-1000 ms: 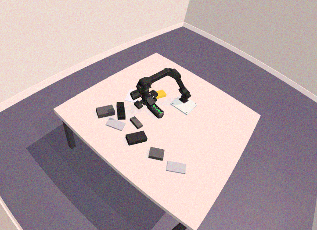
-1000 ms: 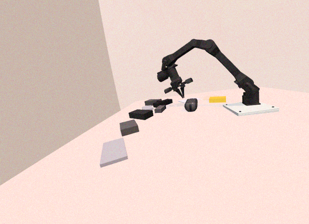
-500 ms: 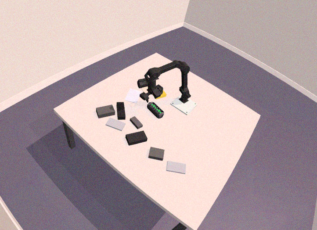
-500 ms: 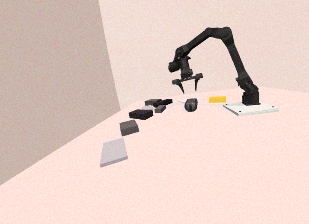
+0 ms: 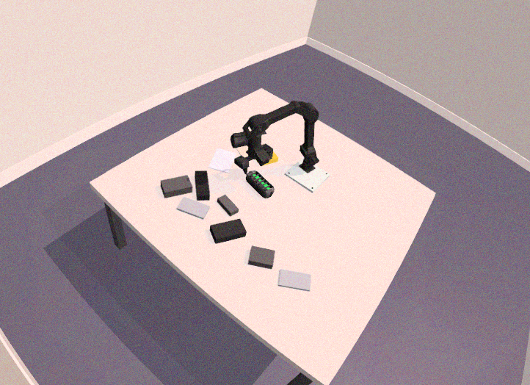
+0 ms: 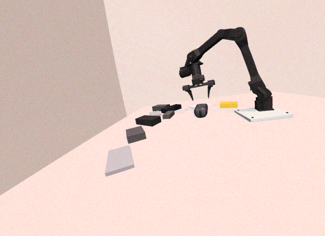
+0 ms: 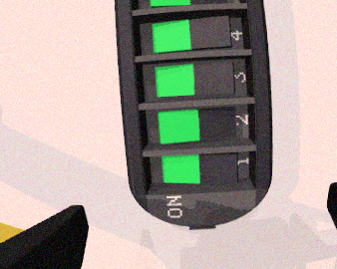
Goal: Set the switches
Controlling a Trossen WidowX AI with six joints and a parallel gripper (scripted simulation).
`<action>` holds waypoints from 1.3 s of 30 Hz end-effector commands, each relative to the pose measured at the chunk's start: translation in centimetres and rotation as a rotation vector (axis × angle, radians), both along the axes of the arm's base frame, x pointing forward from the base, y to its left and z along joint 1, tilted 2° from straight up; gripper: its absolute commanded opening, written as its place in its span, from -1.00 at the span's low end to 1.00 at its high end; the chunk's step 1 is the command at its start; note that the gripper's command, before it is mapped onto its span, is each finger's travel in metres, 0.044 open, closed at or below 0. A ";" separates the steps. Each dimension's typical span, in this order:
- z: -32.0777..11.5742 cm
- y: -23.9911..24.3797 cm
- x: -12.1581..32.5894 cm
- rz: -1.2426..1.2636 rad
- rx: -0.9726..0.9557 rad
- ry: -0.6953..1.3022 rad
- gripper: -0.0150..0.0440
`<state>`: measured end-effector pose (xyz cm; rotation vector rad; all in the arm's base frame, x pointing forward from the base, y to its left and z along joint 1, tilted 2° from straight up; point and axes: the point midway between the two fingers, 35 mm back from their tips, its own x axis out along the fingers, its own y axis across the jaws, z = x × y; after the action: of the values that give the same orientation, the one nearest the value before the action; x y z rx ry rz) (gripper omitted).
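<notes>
The dark grey controller unit (image 5: 260, 184) (image 6: 200, 110) (image 7: 198, 149) sits on its base on the bench (image 5: 342, 244), switches up. In the wrist view, switches numbered 1 to 4 show with green halves on the left, beside the ON mark, and dark halves on the right. A fifth is cut off at the top edge. Which end of each is pressed down is hard to tell. The label underneath is hidden. My gripper (image 6: 200, 98) (image 7: 206, 198) is wide open and empty, above the unit near its switch 1 end, with one finger on each side in the wrist view.
A yellow block (image 5: 270, 159) (image 6: 228, 104) lies between the unit and the back. Dark modules, such as a black block (image 5: 227, 231) (image 6: 148, 120), and light grey plates (image 5: 294, 280) (image 6: 119, 160) lie on the other side. A pale sheet (image 5: 222, 160) lies behind. The arm's white base plate (image 5: 314, 181) is nearby.
</notes>
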<state>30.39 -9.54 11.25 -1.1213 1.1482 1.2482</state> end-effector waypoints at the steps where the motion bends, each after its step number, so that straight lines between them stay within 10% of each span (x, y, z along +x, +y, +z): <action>1: -0.6 0.0 -0.1 0.003 0.012 -0.016 1.00; 27: -4.5 -0.2 -0.3 -0.008 0.055 -0.066 1.00; 31: -4.5 -0.2 -0.3 -0.008 0.055 -0.066 0.64; 39: -4.5 -0.2 -0.3 -0.008 0.055 -0.066 0.62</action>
<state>30.04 -9.83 6.81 -1.1063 1.0717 1.2176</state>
